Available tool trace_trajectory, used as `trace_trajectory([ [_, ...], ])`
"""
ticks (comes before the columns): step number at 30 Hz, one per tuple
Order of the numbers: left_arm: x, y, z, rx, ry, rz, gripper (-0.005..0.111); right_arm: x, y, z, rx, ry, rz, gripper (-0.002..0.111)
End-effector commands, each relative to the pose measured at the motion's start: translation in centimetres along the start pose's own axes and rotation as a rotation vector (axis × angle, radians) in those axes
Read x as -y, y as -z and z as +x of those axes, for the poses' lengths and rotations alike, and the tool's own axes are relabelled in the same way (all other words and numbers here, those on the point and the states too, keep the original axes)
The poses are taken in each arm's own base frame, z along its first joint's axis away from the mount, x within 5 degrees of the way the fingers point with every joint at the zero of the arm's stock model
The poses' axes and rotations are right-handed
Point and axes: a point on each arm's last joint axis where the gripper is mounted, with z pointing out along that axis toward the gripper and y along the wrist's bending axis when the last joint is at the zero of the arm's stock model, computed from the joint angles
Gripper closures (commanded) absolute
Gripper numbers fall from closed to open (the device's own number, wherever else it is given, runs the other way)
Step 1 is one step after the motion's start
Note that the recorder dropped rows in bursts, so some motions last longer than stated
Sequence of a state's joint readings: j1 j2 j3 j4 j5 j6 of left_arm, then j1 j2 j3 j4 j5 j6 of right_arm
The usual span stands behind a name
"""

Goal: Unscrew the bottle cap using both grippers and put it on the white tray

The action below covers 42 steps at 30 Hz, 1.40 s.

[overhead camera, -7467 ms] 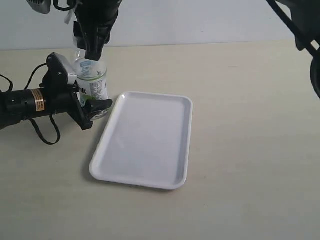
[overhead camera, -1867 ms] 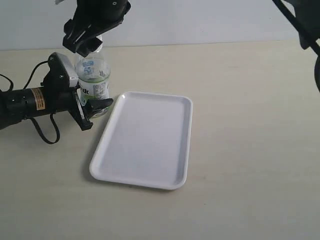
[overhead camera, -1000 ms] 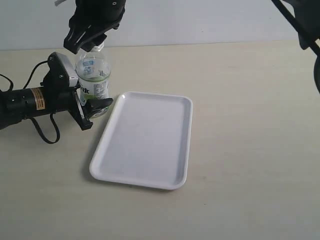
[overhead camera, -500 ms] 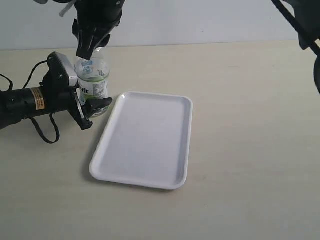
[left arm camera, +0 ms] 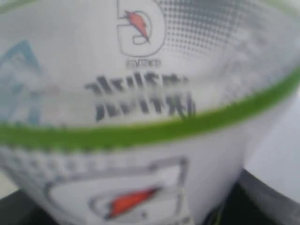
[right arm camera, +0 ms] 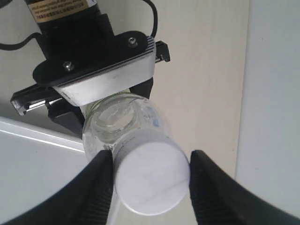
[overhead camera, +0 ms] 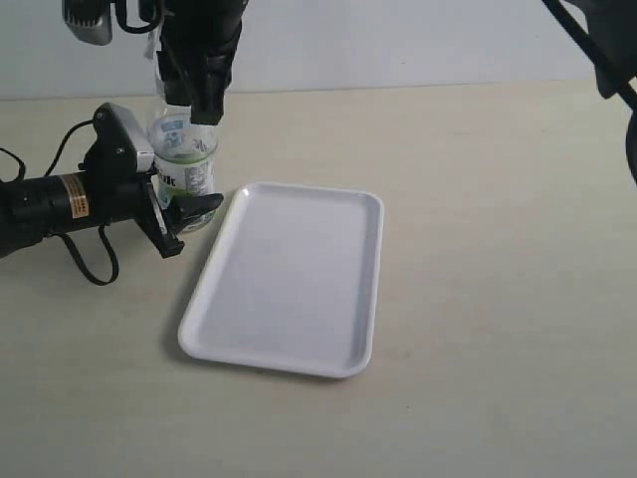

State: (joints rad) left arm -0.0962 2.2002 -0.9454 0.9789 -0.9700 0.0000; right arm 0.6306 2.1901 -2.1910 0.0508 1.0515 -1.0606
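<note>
1. Right gripper (right arm camera: pixel 151 159): it stands over the top of the bottle and points down. Its two black fingers (right arm camera: pixel 101 187) flank the bottle cap (right arm camera: pixel 152 180), and their inner faces meet its sides. Read this as a gripper closed on the cap at a moderate width.
2. Bottle cap: it lies between those fingers, over the bottle's neck, and is not lifted clear. The cap hides the neck from above, and the gripper hides it in the exterior view. You cannot tell how much thread is left to turn.
3. Bottle (overhead camera: pixel 184 149): it is directly beneath the right gripper, upright on the table (overhead camera: pixel 478 249). Its clear shoulder shows just under the cap.
4. Left gripper (overhead camera: pixel 177 179): it is lower than the right gripper and lies level. Its jaws are clamped across the labelled lower body of the bottle. In the left wrist view the label fills the frame, with black jaw parts at the lower corners.
5. White tray (overhead camera: pixel 289 279): it lies beyond the bottle on the side away from the left gripper's body, with its nearest corner just beside the bottle's base. Nothing lies on it.
6. Progress, as a judgement: both holds are made, so you are in the unscrewing step. You have yet to free the cap from the thread, lift it off, carry it the short way to the tray and release it there.
</note>
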Motion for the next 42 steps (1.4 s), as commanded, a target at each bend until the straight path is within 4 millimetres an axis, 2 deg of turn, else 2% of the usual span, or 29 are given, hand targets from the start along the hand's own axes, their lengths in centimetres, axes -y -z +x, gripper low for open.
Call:
trace_trajectory([
  [1, -0.02, 0.05, -0.65, 0.024, -0.014, 0.003, 0.107, 0.29, 0.06, -0.1, 0.019, 0.137, 0.025, 0.108],
  [26, -0.04, 0.05, -0.63, 0.022, -0.012, 0.001, 0.107, 0.2, 0.06, -0.26, 0.033, 0.537, 0.024, 0.108],
  [42, -0.04, 0.05, -0.62, 0.02, -0.013, 0.002, 0.107, -0.05, 0.06, -0.14, 0.029, 0.87, -0.001, 0.108],
])
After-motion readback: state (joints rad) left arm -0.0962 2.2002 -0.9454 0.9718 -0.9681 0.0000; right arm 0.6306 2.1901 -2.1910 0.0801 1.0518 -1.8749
